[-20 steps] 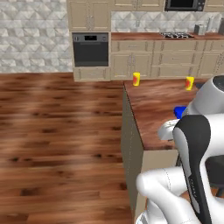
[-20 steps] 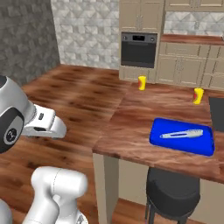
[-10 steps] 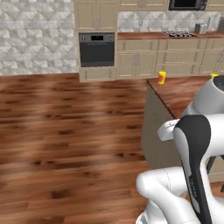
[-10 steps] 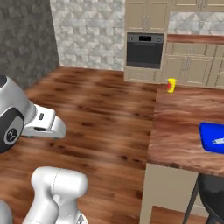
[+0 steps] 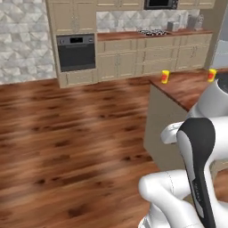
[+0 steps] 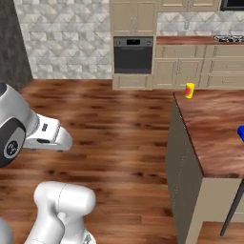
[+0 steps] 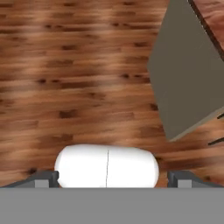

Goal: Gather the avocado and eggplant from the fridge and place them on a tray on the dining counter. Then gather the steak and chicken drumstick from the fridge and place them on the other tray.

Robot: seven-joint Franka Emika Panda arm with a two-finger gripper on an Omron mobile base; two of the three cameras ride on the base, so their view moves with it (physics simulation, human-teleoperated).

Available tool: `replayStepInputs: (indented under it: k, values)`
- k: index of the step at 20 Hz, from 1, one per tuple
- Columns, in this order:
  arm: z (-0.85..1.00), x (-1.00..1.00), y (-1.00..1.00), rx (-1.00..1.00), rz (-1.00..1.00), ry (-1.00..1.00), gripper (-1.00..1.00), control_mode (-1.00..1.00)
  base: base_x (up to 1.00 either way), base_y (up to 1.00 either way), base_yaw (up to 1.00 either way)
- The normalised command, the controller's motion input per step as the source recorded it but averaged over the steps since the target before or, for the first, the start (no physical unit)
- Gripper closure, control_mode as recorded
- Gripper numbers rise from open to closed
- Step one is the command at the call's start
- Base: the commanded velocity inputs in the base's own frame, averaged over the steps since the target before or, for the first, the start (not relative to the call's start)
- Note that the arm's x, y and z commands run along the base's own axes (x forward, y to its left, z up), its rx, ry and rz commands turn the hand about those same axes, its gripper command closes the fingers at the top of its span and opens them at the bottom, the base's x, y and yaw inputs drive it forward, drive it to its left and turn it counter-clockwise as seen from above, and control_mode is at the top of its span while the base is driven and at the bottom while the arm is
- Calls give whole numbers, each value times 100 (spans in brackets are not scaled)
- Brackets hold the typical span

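Hand view looks down on the wooden floor (image 7: 78, 65), with the gripper (image 7: 113, 177) at the bottom edge: its two dark fingertips (image 7: 43, 178) stand far apart with nothing between them, so the jaws are wide open and empty. The grey side panel of the dining counter (image 7: 183, 74) fills the upper right of that view, and the gripper hangs over the floor just beside the counter's corner. In the left base view the dining counter (image 5: 187, 89) has a brown wooden top, and two small yellow bottles (image 5: 165, 76) stand on it near its far edge. In the right base view the corner of a blue tray (image 6: 241, 132) lies on the counter at its right side, well apart from the nearer yellow bottle. Beyond the counter, against the far wall, a built-in oven (image 6: 133, 53) sits among beige cabinets (image 6: 177, 71).
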Motion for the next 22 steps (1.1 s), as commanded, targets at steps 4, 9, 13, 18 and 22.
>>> replayStepInputs:
  k: [4, 9, 13, 18, 22]
  values:
    - [0, 0, 0, 0, 0, 0, -100, 100, 65, 76, -47]
    - [0, 0, 0, 0, 0, 0, -100, 100, 79, 69, -49]
    - [0, 0, 0, 0, 0, 0, -100, 100, 76, 74, -46]
    - [0, 0, 0, 0, 0, 0, -100, 100, 74, 83, -42]
    - [0, 0, 0, 0, 0, 0, -100, 100, 74, 90, -39]
